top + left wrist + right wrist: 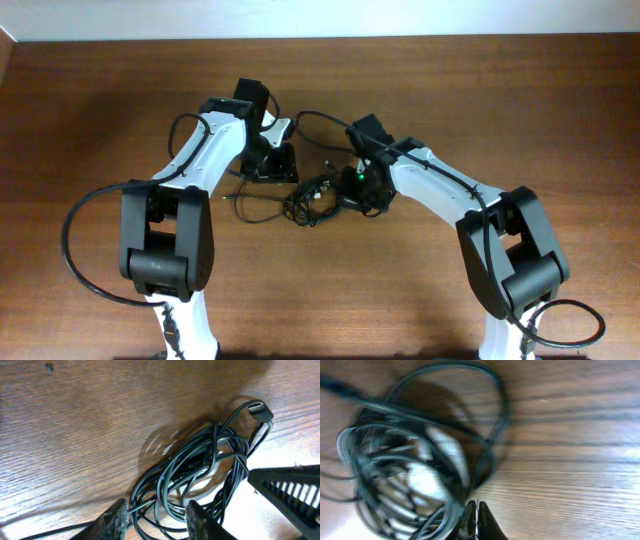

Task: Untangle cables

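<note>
The cables (308, 200) are lying in a knotted coil near the middle of the worktop (100, 100). Seen from overhead, the left gripper (157, 521) is sitting at the coil's ten o'clock. It is released, with a few strands lying below its fingers (116, 521). The right gripper (477, 522) is reaching in from three o'clock, clenched; blur is hiding whether it is nipping a strand. In the left wrist view, one plug (261, 410) is sticking out at one o'clock.
</note>
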Robot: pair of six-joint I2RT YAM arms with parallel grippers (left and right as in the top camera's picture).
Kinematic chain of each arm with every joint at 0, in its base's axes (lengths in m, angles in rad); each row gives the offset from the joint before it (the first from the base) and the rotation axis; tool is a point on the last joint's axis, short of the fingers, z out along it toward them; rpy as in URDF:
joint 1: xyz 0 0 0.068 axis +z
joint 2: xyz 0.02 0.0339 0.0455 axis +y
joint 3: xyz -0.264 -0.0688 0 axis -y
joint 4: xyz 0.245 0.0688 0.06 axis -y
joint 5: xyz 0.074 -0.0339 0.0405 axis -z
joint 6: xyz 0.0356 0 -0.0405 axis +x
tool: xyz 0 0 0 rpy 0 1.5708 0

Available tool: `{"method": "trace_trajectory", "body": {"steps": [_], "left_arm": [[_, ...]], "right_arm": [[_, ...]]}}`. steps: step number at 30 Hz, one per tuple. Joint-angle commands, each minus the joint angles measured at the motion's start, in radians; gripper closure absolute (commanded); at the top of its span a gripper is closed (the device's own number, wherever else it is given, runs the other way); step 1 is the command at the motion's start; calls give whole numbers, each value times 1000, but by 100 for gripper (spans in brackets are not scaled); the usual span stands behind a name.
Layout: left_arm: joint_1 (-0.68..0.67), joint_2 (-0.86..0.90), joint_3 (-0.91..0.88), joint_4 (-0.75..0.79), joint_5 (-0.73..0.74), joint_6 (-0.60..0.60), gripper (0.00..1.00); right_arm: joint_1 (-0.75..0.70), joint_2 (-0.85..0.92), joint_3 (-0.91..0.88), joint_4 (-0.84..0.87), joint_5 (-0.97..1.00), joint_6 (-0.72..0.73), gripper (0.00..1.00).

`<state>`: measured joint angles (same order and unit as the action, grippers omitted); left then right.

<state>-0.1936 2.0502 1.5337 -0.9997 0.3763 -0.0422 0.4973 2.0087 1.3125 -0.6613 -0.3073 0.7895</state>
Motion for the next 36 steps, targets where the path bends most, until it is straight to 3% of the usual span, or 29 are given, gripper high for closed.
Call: {"method": "trace_trajectory", "body": {"steps": [1, 3, 8, 10, 11, 14, 15, 18, 21, 26, 36], "left_arm": [[-20, 45, 1, 0, -7, 36, 55], [-34, 83, 1, 10, -7, 36, 52], [-68, 137, 1, 47, 31, 36, 51], [-72, 137, 2, 48, 30, 37, 50], [-72, 137, 1, 48, 27, 37, 55], [-72, 137, 2, 47, 26, 37, 95], [-72, 137, 2, 47, 26, 36, 98], [-72, 137, 2, 48, 27, 36, 100], [-72, 137, 2, 49, 28, 35, 100], [-74, 137, 2, 56, 27, 31, 100], [-74, 137, 2, 56, 27, 32, 100]], "right_arm": [[1, 14, -72, 75, 70, 109, 96], [1, 14, -107, 173, 72, 78, 96], [0, 14, -125, 360, 45, -280, 96], [-1, 14, -125, 375, 43, -315, 96], [-1, 14, -125, 374, 43, -315, 95], [-5, 8, -119, 350, 43, -315, 92], [-12, -3, -111, 328, 41, -315, 88], [-40, -68, -42, 183, -69, -315, 71], [-40, -116, -1, 87, -139, -297, 64], [-26, -96, -2, 54, -217, -15, 64], [15, -4, -7, 117, -175, 84, 64]]}}
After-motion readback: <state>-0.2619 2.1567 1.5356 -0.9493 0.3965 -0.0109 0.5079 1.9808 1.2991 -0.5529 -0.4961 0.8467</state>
